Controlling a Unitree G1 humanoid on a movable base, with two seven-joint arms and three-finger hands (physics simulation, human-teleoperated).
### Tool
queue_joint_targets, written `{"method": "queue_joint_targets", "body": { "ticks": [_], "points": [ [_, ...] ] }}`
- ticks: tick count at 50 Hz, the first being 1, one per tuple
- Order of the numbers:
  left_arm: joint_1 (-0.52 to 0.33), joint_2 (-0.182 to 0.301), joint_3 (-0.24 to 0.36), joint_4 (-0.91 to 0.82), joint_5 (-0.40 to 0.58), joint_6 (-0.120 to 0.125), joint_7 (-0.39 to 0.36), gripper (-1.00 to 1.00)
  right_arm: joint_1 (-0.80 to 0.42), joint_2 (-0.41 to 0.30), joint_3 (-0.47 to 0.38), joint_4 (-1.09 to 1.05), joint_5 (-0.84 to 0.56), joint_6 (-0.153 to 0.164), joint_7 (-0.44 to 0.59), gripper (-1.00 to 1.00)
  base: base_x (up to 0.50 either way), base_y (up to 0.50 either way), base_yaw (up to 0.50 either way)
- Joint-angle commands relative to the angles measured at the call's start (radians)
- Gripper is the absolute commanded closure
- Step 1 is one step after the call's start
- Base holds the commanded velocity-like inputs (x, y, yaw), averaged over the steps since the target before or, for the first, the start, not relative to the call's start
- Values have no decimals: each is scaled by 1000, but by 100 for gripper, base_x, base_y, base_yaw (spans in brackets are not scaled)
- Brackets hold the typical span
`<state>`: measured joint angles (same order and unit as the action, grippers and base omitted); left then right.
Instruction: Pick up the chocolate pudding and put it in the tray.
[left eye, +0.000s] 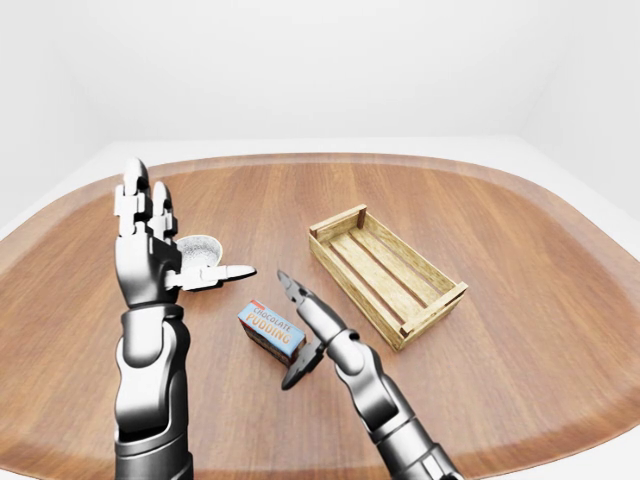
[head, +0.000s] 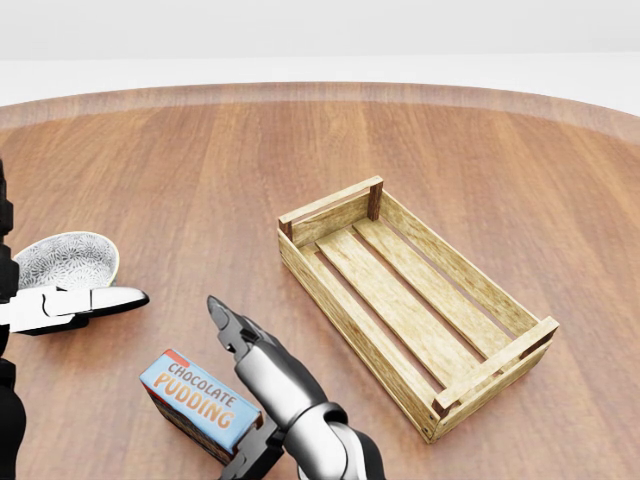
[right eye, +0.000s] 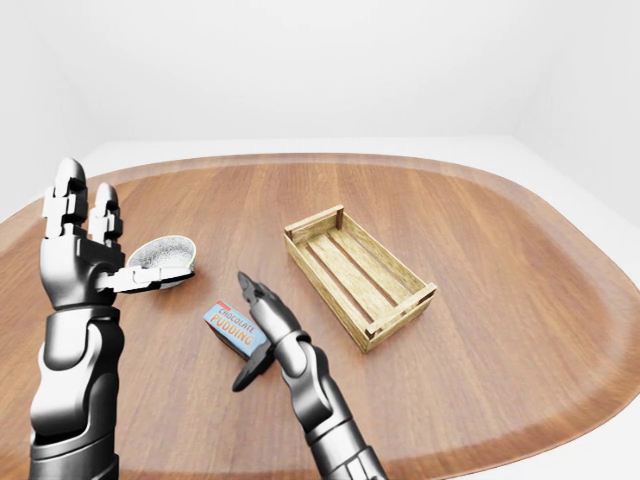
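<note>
Head view: right robot hand (head: 240, 395) open beside chocolate pudding (head: 200, 403); closing off-centre could push it away from tray (head: 415, 300).

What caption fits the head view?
Right hand open beside the pudding box, empty crate to the right.

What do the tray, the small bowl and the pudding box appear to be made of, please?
The tray looks like unfinished pale wood: visible grain, slatted bottom. The bowl seems glazed ceramic, white with a grey speckled pattern, though that is uncertain. The chocolate pudding box looks like printed cardboard, with flat faces and sharp edges.
</note>
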<state>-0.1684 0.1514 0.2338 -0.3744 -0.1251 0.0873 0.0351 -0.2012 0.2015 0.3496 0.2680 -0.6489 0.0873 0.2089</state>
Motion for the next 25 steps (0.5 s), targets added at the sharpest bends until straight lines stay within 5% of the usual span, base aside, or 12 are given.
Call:
{"method": "queue_joint_targets", "body": {
  "ticks": [1,25],
  "points": [
    [-4,-3,11,17,-35,0,-9,-100,-11,6,-14,77,-1,0,-17,-100,0,0,0],
    [-5,-3,9,25,-35,0,-10,-100,-91,29,-54,272,-11,0,-58,-100,0,0,0]
  ]
}}
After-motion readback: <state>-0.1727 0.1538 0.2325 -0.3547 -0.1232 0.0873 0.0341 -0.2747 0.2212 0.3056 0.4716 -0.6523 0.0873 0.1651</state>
